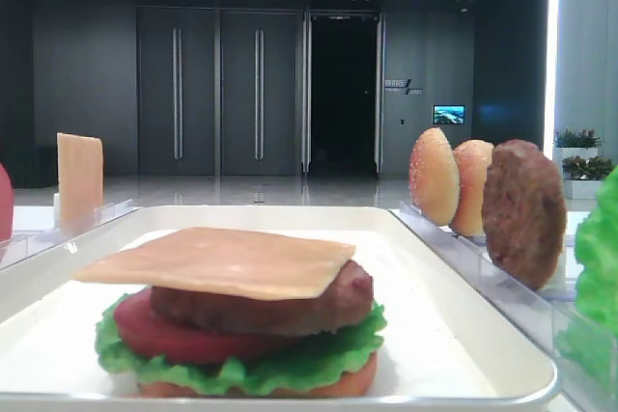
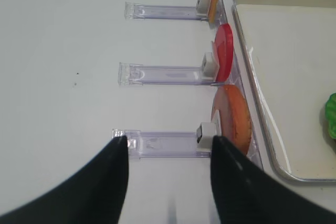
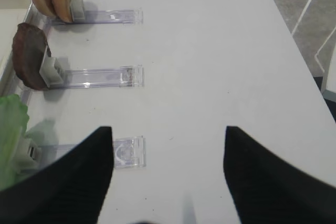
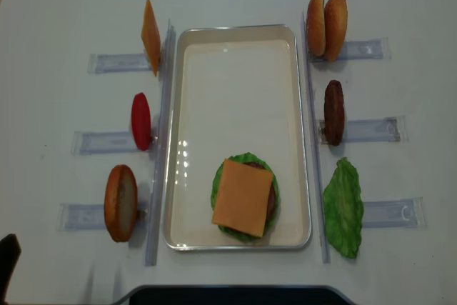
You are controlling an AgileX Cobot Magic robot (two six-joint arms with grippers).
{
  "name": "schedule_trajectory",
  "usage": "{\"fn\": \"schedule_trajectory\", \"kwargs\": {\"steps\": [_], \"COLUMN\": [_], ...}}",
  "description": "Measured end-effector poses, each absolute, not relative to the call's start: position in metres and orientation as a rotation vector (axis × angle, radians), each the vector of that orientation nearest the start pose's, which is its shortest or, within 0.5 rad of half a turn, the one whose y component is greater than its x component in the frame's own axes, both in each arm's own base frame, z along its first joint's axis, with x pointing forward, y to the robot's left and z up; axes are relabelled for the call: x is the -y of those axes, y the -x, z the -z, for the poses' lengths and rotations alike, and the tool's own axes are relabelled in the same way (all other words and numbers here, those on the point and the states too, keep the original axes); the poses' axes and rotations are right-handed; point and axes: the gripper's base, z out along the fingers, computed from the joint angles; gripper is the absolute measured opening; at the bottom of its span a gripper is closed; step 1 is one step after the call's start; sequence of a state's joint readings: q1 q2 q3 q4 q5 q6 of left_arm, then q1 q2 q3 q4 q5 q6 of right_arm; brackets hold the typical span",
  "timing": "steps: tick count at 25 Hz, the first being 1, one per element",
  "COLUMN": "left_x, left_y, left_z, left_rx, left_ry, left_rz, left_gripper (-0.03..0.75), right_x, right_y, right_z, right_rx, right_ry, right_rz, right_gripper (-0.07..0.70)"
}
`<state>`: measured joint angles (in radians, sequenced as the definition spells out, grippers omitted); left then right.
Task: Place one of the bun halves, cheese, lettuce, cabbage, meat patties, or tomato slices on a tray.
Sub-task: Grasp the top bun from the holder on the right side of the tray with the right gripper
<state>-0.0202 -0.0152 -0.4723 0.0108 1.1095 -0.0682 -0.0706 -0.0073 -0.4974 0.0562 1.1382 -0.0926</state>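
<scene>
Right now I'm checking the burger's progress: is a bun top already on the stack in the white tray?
No: the square pale orange cheese slice lies uncovered on top of the stack.

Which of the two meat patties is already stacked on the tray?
The meat patty lying flat under the cheese slice in the burger stack. The other patty stands on edge in its clear rack, right of the tray.

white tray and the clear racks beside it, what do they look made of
White rectangular tray: probably enamelled metal or hard plastic, glossy; ceiling lights glint off its floor and rounded rim. Clear slotted racks: transparent moulded plastic, likely acrylic; the table shows through them. Flat square cheese slice: looks like smooth matt plastic or foam, edges stiff.
</scene>
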Motion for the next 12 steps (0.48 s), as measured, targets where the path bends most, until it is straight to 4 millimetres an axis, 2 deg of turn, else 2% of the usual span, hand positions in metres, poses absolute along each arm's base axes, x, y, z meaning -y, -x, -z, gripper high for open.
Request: {"fn": "schedule_trajectory", "kwargs": {"steps": [7, 12], "left_x": [-0.001, -0.001], "left_y": [0.006, 0.006], "left_z": [-0.266, -0.266], "left_rx": [-2.105, -2.105], "left_ry": [0.051, 0.051], "left_rz": [0.040, 0.040], "left_gripper": [0.391, 0.391], "right_x": [-0.005, -0.003], "right_y": [0.007, -0.026], "right_z": [-0.271, -0.269], "right_rx": [-2.130, -2.353], "right_ry": [0.029, 0.031], "right_rz": [0.027, 0.005], "right_gripper": [0.461, 0.461]}}
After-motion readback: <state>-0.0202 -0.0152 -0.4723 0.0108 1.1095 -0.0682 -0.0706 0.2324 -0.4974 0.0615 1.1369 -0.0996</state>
